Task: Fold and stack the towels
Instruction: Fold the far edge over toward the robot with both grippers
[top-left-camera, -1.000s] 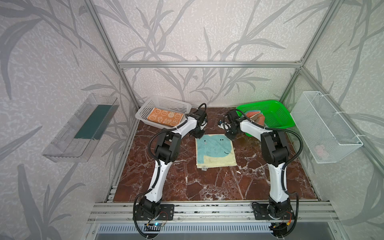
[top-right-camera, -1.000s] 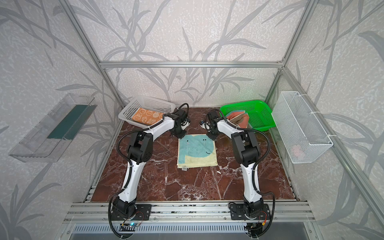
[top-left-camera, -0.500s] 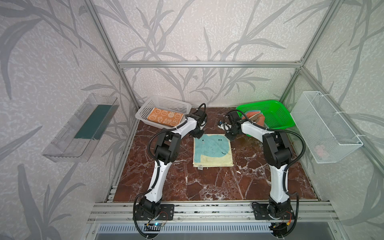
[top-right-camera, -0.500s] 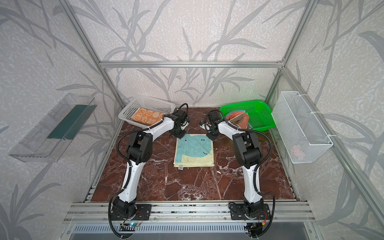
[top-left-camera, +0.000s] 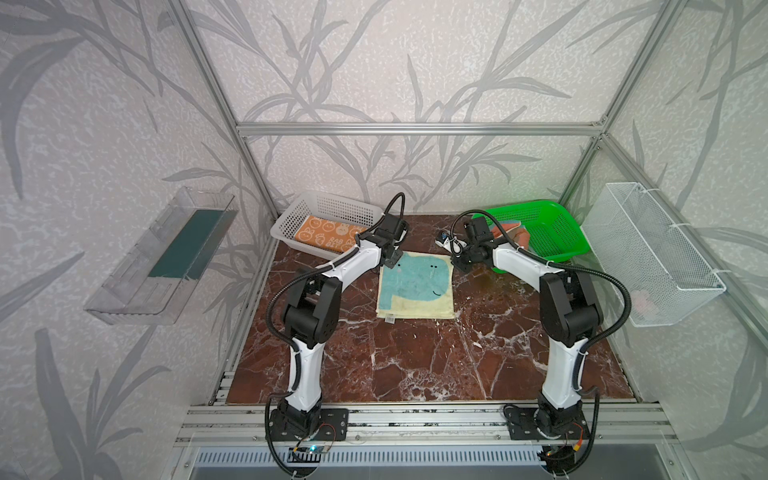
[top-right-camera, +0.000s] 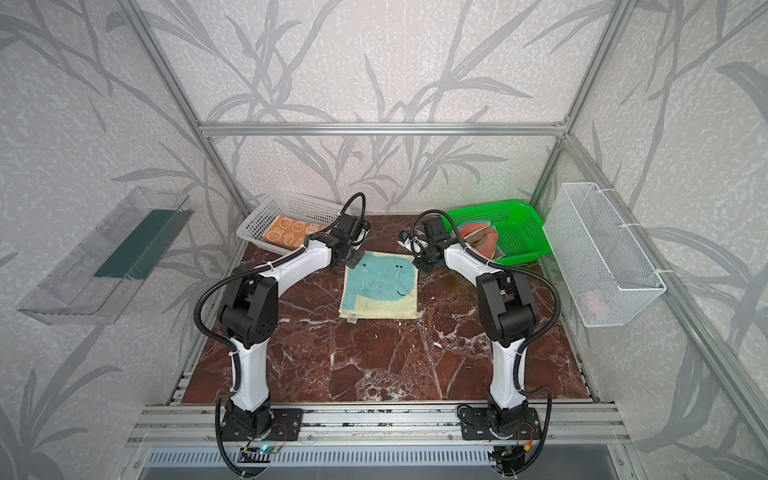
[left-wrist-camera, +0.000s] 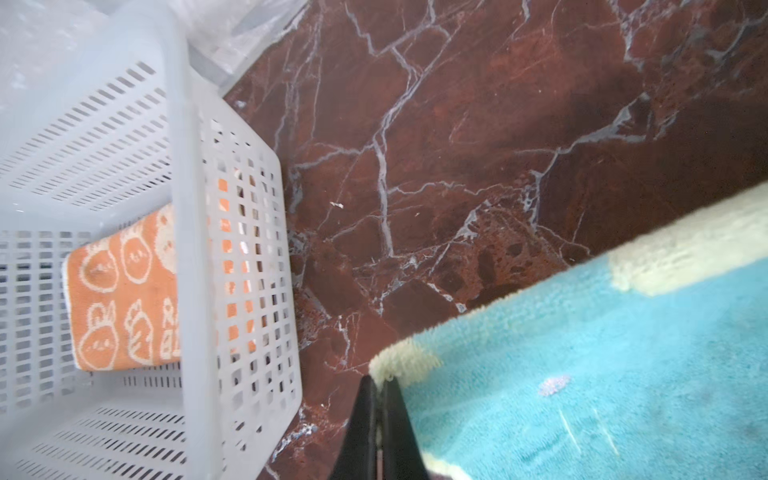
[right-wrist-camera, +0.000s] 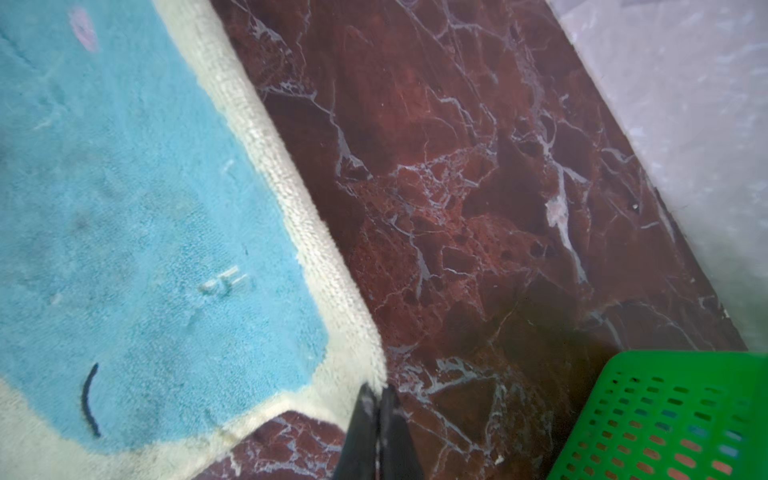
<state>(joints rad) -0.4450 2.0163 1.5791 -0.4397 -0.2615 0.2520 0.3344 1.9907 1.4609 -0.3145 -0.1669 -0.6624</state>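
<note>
A pale yellow towel (top-left-camera: 415, 286) (top-right-camera: 380, 286) with a teal figure lies spread on the marble table in both top views. My left gripper (top-left-camera: 392, 262) (left-wrist-camera: 380, 380) is shut on its far left corner. My right gripper (top-left-camera: 459, 266) (right-wrist-camera: 377, 390) is shut on its far right corner, which is held slightly off the table. An orange towel (top-left-camera: 328, 237) (left-wrist-camera: 120, 291) with white bunnies lies folded in the white basket (top-left-camera: 324, 199). A salmon-pink towel (top-left-camera: 513, 230) lies crumpled in the green basket (top-left-camera: 552, 237).
The white basket (left-wrist-camera: 187, 166) stands just left of my left gripper, and the green basket (right-wrist-camera: 665, 415) just right of my right gripper. A wire basket (top-left-camera: 656, 257) hangs on the right wall and a clear shelf (top-left-camera: 162, 257) on the left wall.
The yellow towel has shifted a little to the left and lies squarer. My left gripper has closed fully on its corner. The right gripper stayed shut.
</note>
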